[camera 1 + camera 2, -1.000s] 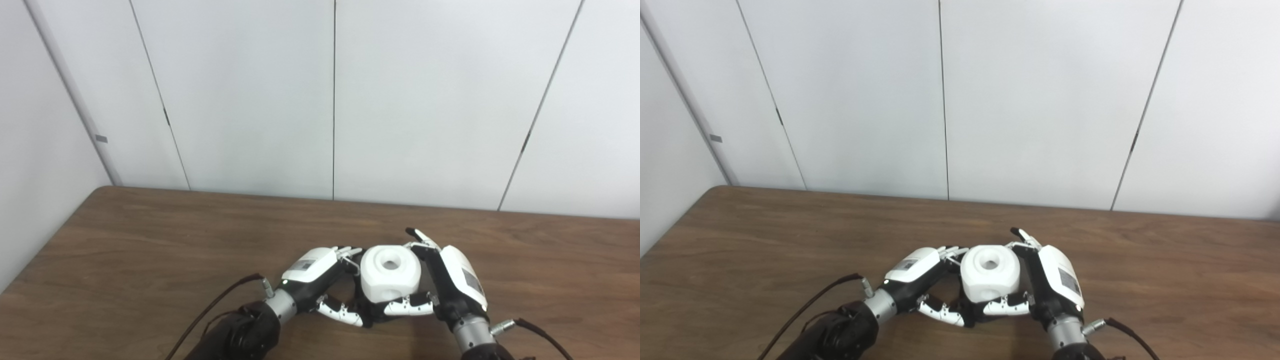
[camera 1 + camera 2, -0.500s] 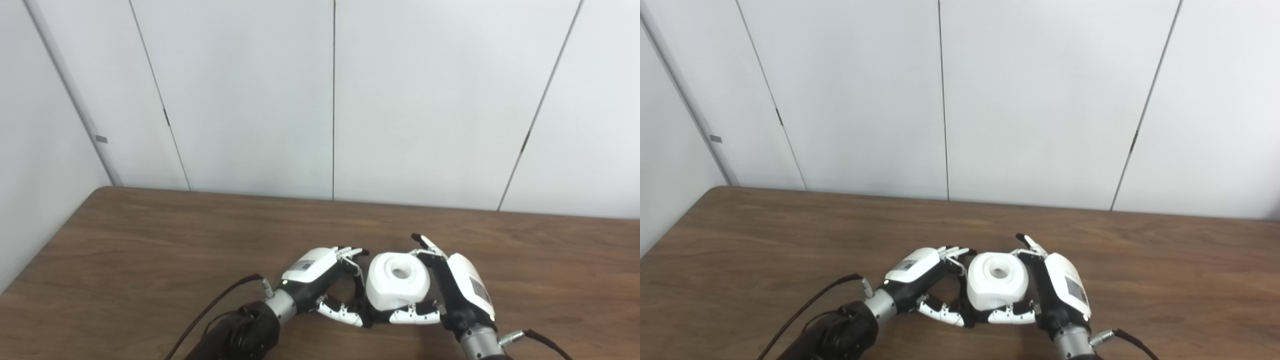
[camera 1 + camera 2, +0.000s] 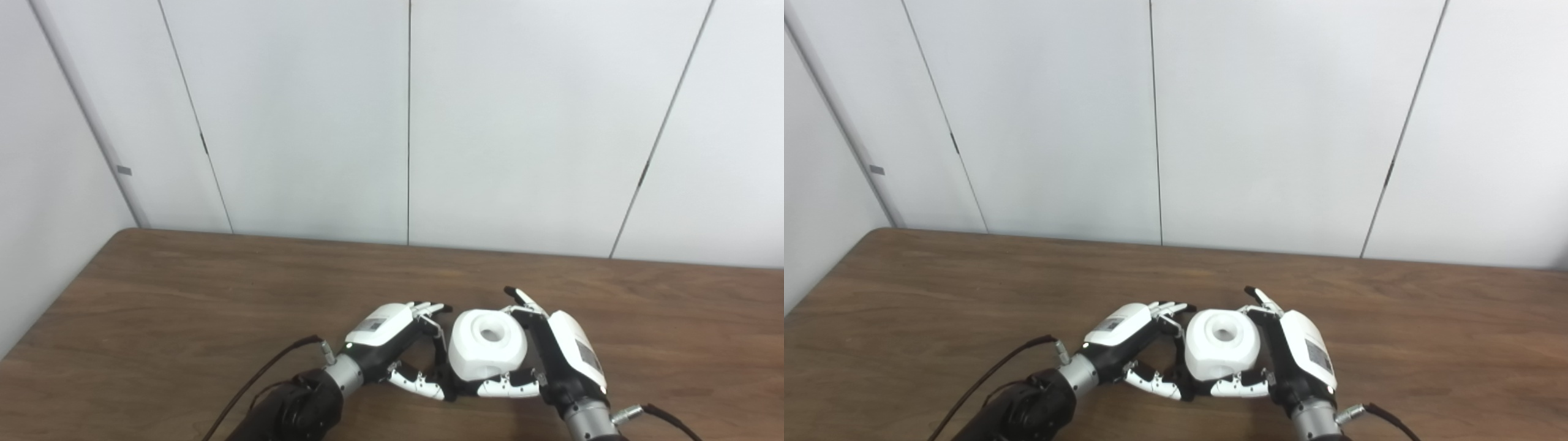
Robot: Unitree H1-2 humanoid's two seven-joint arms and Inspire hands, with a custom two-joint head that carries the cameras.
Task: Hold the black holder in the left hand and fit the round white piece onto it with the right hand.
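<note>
We start with the counter (image 3: 184, 294), which runs wide and bare to the left, right and back of our hands, so we judge there is plenty of open room for any sideways or lifting move. Its near edge is out of view below the frame, while its back edge meets the wall well beyond the work.

Next comes the round white piece (image 3: 488, 344), low near the front middle of the counter, its hole facing up. Our right hand (image 3: 560, 352) holds it: the fingers wrap its far side, with one finger stretched free above, and the thumb presses along its lower front.

Our left hand (image 3: 392, 343) sits just beside the piece on its left. Its fingers curl around a dark gap, thumb below and fingertips (image 3: 429, 308) above, seemingly pinching the black holder (image 3: 440, 367). Only a thin dark sliver shows between the two hands, so we cannot tell the holder's shape or how firmly it is held.

In our judgement both grasps are made and the piece is brought up against the holder. Whether it is fully seated we cannot tell; the joint is hidden behind the piece. What seems left is the final push home and a check.
</note>
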